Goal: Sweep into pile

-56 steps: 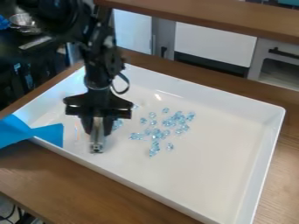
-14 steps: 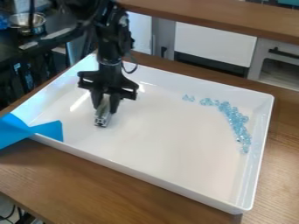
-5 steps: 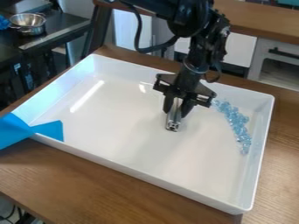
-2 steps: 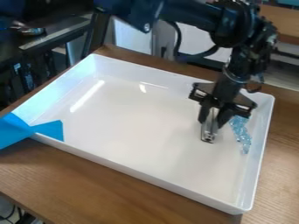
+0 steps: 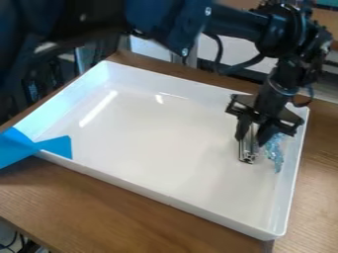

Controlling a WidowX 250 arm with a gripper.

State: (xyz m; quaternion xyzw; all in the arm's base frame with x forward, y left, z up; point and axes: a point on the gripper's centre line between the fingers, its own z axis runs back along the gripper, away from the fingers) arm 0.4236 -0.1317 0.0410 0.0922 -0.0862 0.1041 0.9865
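White cupboard fronts (image 5: 147,47) stand in the room behind your work, beyond a brown wooden counter (image 5: 112,202). On that counter you have a wide, shallow tray (image 5: 158,148); its floor shines with reflections, so expect things to slide easily and roll off course. Blue tape (image 5: 56,147) crosses its rim at the left of the view, well apart from your work.

Your black arm (image 5: 234,24) spans the top of the view, and its tool (image 5: 251,140) hangs over the tray's right part. The tool is clamped on a metal bar (image 5: 247,154), a finger at either side, the bar's grooved end pointing down and towards the near rim. I judge the bar stiff and fairly light; your hold at its upper part looks right, leaving the lower end to push, though a hard press could twist it in your grip.

Smallest are the clear blue beads (image 5: 276,153), in a narrow band between the bar and the tray's right wall. They look hard, light and slippery. Don't pinch them: push low and slowly from the band's ends towards its middle, or they may scatter past the bar or jam against the wall.
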